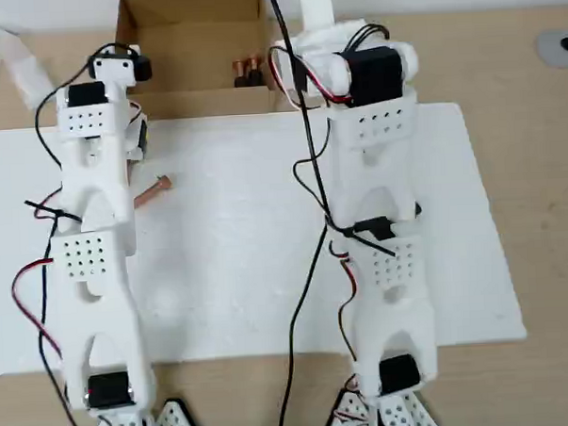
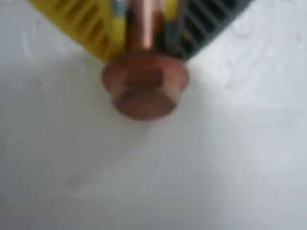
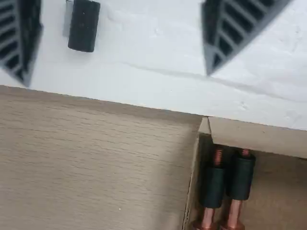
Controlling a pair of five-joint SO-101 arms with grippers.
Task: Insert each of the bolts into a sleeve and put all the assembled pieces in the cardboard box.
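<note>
A copper bolt (image 2: 144, 88) is clamped by its shaft between the yellow and black fingers of my left gripper (image 2: 143, 33), its flanged head just above the white foam. In the high view this bolt (image 1: 156, 187) sticks out sideways from the left gripper (image 1: 138, 186) on the foam's left part. My right gripper (image 3: 117, 72) stands open over the foam's far edge, with a black sleeve (image 3: 84, 25) lying between its fingers, nearer to one finger (image 3: 21, 43). Two assembled pieces (image 3: 225, 184) lie side by side in the cardboard box (image 3: 240, 136); the high view shows these pieces (image 1: 248, 73) too.
A white foam mat (image 1: 249, 271) covers most of the wooden table (image 1: 525, 118). The cardboard box (image 1: 191, 28) stands open at the back, touching the mat's far edge. Cables hang along both arms. A grey round object (image 1: 558, 46) lies at the far right.
</note>
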